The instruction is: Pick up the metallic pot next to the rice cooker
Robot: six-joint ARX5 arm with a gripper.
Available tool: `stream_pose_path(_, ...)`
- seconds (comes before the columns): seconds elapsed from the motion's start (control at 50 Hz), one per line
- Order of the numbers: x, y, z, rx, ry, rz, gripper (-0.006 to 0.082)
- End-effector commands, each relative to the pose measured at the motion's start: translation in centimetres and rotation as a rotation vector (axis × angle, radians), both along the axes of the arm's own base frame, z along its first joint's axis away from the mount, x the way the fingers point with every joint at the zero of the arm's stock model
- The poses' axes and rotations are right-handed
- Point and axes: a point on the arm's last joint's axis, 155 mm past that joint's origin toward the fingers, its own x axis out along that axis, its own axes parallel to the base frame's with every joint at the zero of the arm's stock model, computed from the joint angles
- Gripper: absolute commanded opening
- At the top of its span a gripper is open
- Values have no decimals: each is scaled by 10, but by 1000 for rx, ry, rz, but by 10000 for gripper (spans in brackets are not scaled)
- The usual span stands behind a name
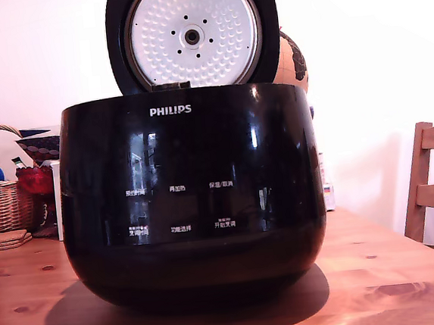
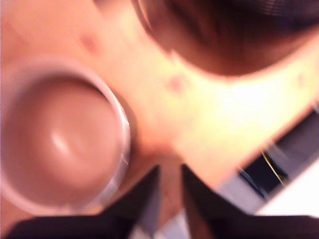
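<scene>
Pincer (image 2: 170,191) nearly closed, empty, poised just beside metallic pot (image 2: 62,137) on wooden worktop (image 2: 199,119) near rice cooker (image 1: 189,195); grasp and lift not yet done.

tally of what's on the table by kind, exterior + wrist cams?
Rice cooker, lid open: 1
Metallic pot, cut off at the exterior view's left edge: 1
Wicker basket: 1
Total: more than 3
Small items behind the cooker are too hidden to count.
</scene>
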Motion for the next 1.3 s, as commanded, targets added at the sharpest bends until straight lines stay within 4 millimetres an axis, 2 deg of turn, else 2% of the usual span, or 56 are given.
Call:
stream_pose_path(0.0,3,6,-7,8,27,27,276)
stream_pose_path(0.18,17,21,-20,6,68,109,393)
stream_pose_path(0.26,23,25,-24,2,73,142,414)
stream_pose_path(0.82,51,26,-56,-10,115,162,415)
stream_pose_path(1.28,65,24,-97,2,216,164,412)
